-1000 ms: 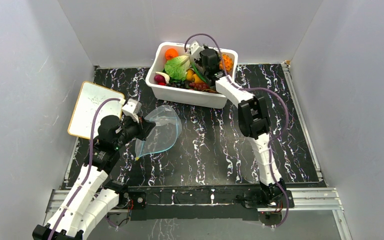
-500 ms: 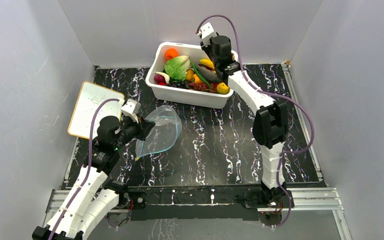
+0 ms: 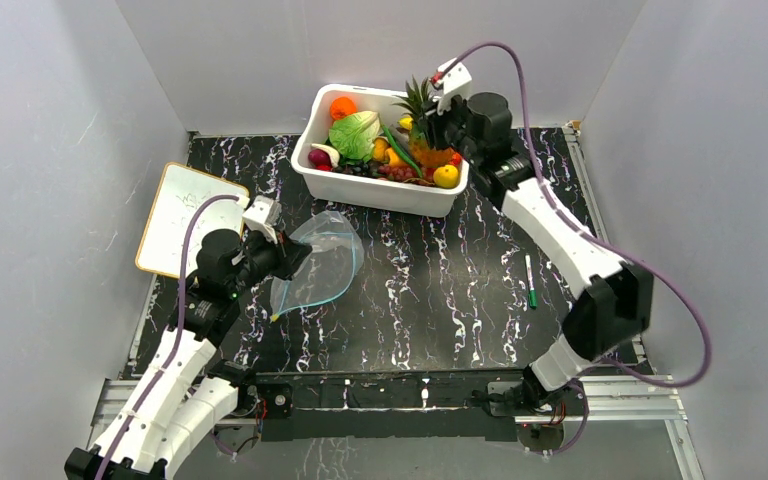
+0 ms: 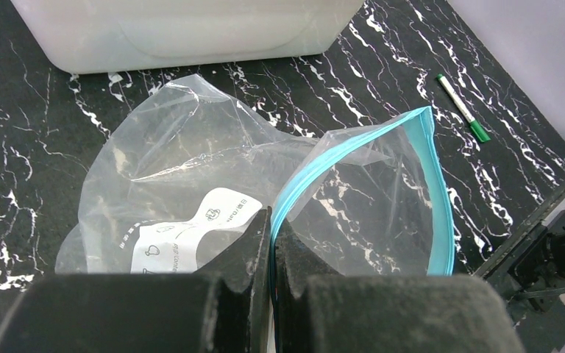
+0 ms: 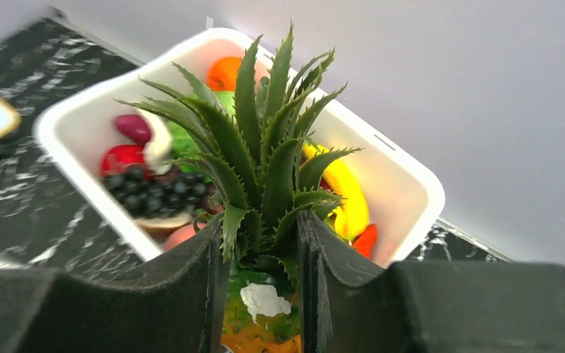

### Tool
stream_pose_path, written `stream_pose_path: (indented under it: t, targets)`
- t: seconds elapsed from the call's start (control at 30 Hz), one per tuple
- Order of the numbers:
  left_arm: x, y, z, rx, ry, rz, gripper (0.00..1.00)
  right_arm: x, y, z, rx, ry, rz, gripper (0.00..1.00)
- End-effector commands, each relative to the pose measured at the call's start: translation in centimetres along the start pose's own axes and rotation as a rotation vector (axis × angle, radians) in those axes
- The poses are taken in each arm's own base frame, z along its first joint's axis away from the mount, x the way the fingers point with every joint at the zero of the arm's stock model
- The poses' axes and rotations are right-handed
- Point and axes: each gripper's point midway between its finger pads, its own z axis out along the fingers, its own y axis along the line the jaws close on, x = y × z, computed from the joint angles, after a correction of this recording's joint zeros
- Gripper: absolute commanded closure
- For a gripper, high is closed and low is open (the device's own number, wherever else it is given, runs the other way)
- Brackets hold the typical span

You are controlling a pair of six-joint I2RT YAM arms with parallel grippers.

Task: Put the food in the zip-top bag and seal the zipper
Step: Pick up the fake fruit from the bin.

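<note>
The clear zip-top bag (image 3: 318,262) lies on the black marbled table, its mouth gaping; it also shows in the left wrist view (image 4: 191,162). My left gripper (image 3: 290,255) is shut on the teal zipper strip (image 4: 353,143) at the bag's mouth and holds that edge up. My right gripper (image 3: 438,125) is shut on the orange pineapple (image 3: 428,150) by the base of its green crown (image 5: 265,154) and holds it above the white tub's right end. More toy food (image 3: 360,135) lies in the tub: cabbage, orange, yellow and red pieces.
The white tub (image 3: 380,190) stands at the back centre. A white board (image 3: 185,215) lies at the left edge. A green-capped marker (image 3: 529,282) lies on the table at the right, also in the left wrist view (image 4: 462,118).
My right gripper has risen out of the tub with the pineapple and swung right. The right arm has moved off the marker, which now shows. The left gripper and bag have not moved.
</note>
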Motion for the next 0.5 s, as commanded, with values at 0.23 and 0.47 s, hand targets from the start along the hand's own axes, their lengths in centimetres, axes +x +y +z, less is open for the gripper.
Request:
stream_pose_path:
  t: [0.23, 0.47]
  targets:
    - [-4.4, -2.6, -1.0, 0.057, -0.059, -0.127, 1.00, -8.7, 8.3, -12.9, -0.409, -0.363, 0.170, 0.84]
    - [-4.9, -2.8, -0.5, 0.054, -0.024, -0.199, 1.00, -11.1, 11.7, -18.1, -0.583, -0.461, 0.215, 0.83]
